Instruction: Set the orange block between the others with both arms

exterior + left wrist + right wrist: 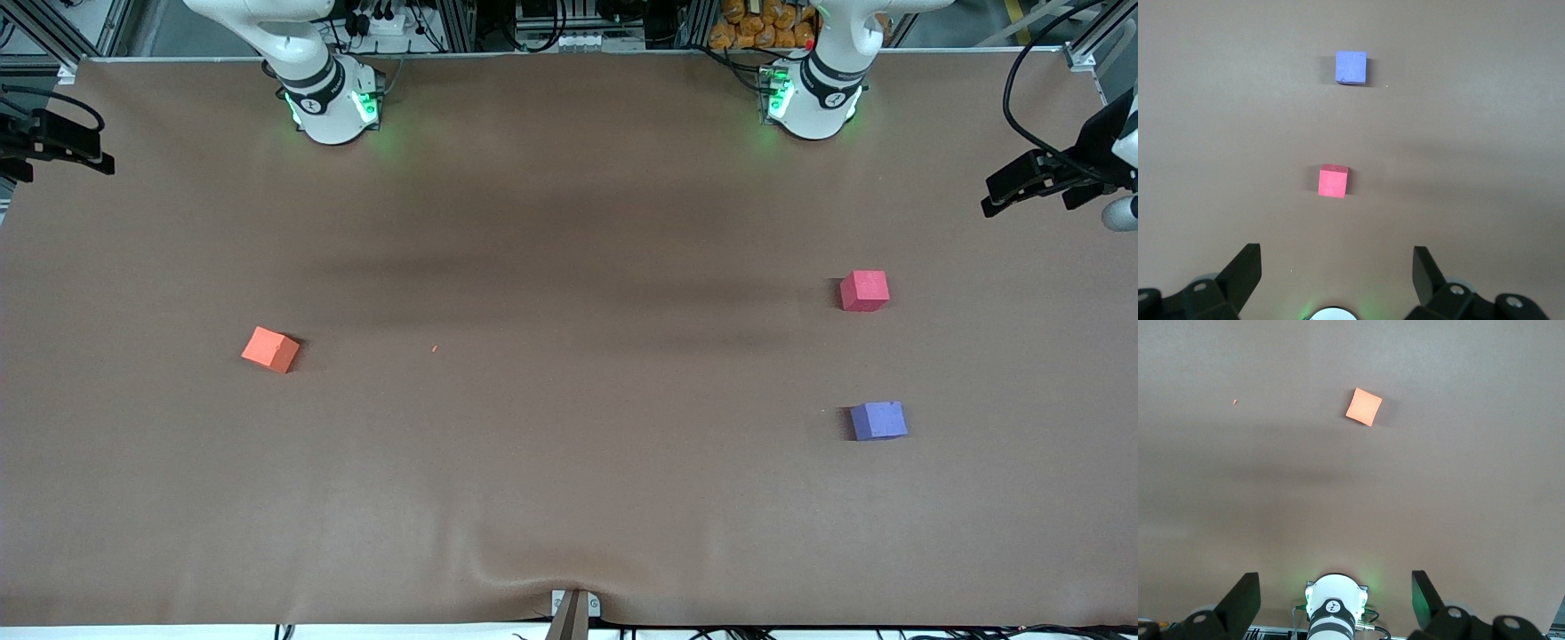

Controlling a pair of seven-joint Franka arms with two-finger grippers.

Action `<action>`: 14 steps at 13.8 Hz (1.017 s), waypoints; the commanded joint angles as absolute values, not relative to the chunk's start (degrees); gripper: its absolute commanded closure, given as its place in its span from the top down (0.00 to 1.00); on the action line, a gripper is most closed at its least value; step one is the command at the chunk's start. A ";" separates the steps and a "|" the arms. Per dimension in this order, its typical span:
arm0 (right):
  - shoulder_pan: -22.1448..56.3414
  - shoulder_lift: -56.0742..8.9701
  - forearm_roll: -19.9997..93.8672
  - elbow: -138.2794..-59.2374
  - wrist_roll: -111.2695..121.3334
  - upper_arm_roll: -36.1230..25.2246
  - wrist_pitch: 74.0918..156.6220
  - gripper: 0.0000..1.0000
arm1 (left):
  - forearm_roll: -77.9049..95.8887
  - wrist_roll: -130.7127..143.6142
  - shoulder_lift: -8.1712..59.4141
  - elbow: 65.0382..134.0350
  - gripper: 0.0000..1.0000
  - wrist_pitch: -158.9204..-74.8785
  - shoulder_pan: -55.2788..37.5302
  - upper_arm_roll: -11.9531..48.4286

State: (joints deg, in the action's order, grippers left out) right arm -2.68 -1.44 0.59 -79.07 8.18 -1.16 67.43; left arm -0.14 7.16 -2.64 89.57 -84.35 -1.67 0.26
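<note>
We see the small matte orange foam cube (270,349) lying alone on the brown table cover (569,498) toward the right arm's end, turned at an angle to the table's edges, with a tiny orange crumb (435,348) a little way off toward the middle. The pinkish-red foam cube (864,291) and the purple-blue foam cube (878,420) sit toward the left arm's end, the purple-blue one nearer the front camera, with a bare gap between them that looks meant to receive the orange one.

We find both arms raised high and waiting. The right gripper (1335,590) hangs above the table near its own base, fingers spread wide and holding nothing, looking down on the orange cube. The left gripper (1337,267) hangs likewise over its end, fingers apart and empty, with the two other cubes lined up ahead of it.

We judge that nothing has begun. The orange cube lies well apart from the gap, so the layout seems to call for the right arm to fetch it and hand it toward the left arm's reach.
</note>
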 commanded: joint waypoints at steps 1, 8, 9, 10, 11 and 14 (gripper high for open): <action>-2.20 0.44 -0.44 -81.21 7.65 -1.23 67.68 1.00 | -0.09 7.21 -2.99 88.68 1.00 -83.41 -1.58 0.18; -2.20 -2.27 -0.35 -82.08 7.82 -0.97 72.31 1.00 | -0.88 6.86 -1.06 89.12 1.00 -83.50 -1.49 0.18; -2.28 -4.55 -0.26 -82.61 8.34 -0.97 75.03 1.00 | -0.88 6.77 -0.79 89.30 1.00 -83.58 -1.49 0.26; -2.29 -7.01 -0.26 -82.70 8.96 -0.97 76.71 1.00 | -0.88 6.85 -0.79 89.64 1.00 -83.67 -1.49 0.18; -2.29 -10.08 -0.26 -82.88 9.57 -0.97 78.99 1.00 | -0.88 6.86 -0.70 89.65 1.00 -83.85 -1.49 0.18; -3.25 -17.12 0.17 -87.17 8.53 -1.05 91.46 1.00 | -0.88 6.94 -0.53 90.09 1.00 -83.93 -1.49 0.18</action>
